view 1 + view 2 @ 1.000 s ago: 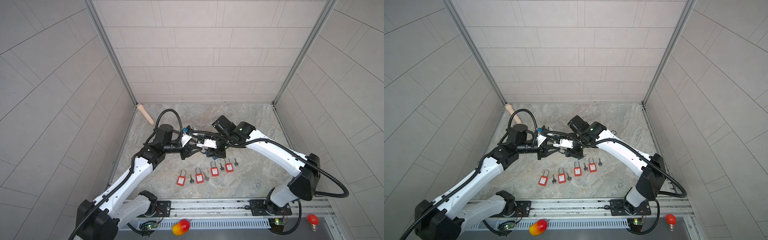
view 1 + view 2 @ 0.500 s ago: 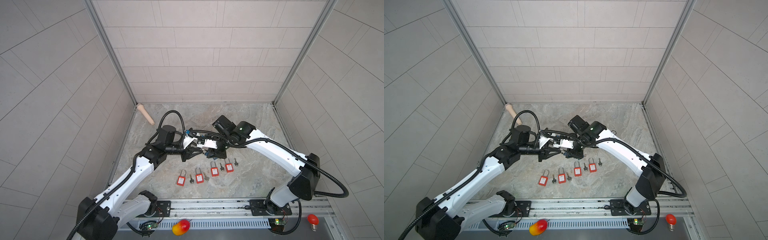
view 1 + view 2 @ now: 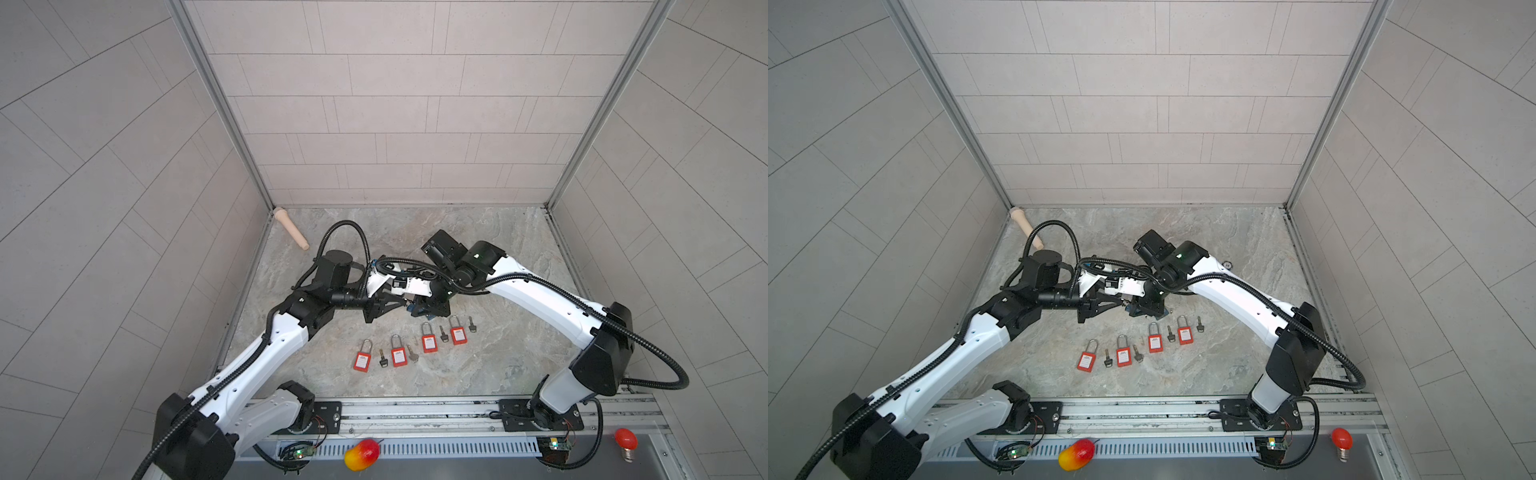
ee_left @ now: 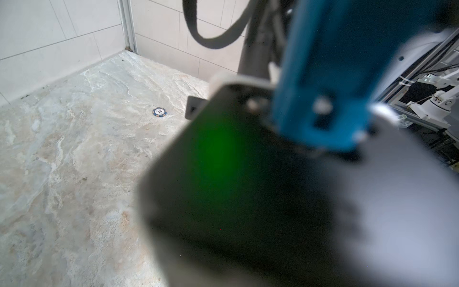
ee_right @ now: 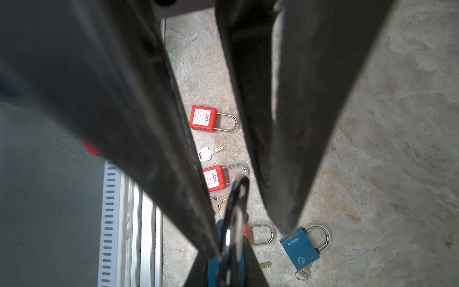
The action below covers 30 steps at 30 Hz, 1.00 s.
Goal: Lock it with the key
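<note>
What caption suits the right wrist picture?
Right gripper clasps a blue padlock above red padlocks, loose keys and a second blue padlock on the stone floor.

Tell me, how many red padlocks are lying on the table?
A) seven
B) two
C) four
C: both top views show four red padlocks lying side by side in a row.
</note>
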Tool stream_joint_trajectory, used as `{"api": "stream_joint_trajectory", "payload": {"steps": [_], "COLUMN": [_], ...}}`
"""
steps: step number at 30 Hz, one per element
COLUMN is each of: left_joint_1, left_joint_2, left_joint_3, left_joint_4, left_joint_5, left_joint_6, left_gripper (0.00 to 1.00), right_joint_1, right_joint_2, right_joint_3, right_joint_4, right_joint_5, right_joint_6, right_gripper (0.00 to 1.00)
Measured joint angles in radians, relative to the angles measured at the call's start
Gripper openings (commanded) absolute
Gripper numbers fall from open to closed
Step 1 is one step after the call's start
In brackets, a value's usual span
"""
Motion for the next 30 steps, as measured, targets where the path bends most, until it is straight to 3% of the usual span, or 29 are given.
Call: {"api": "stream_joint_trajectory", "payload": {"steps": [5, 14, 15, 18, 20, 30], "left_joint_1": [-0.005, -0.005, -0.005, -0.005, -0.005, -0.005], "left_joint_2": [0.001, 0.005, 0.005, 0.004, 0.002, 0.002], "left_joint_3": [0.0, 0.0, 0.0, 0.0, -0.001, -0.008], "left_joint_4": [0.006, 0.035, 0.038, 0.052, 0.058, 0.069], "left_joint_5": [0.018, 0.032, 0.032, 0.03, 0.02, -0.002], "left_joint_6": [-0.004, -0.006, -0.006, -0.007, -0.007, -0.006], "left_gripper": [0.04, 0.0, 0.0, 0.0, 0.0, 0.0], "right_joint_1": [0.0, -0.01, -0.013, -0.022, -0.03, -0.074], "right_joint_2": [0.006, 0.022, 0.024, 0.031, 0.034, -0.007], "right_joint_3": [0.011, 0.063, 0.069, 0.085, 0.096, 0.056], "right_joint_4": [-0.011, -0.069, -0.075, -0.092, -0.103, -0.113], "right_joint_5": [0.004, 0.018, 0.017, 0.005, -0.005, 0.0], "right_joint_6": [-0.005, -0.039, -0.044, -0.058, -0.063, -0.058], "right_gripper": [0.06, 0.11, 0.14, 0.36, 0.45, 0.57]}}
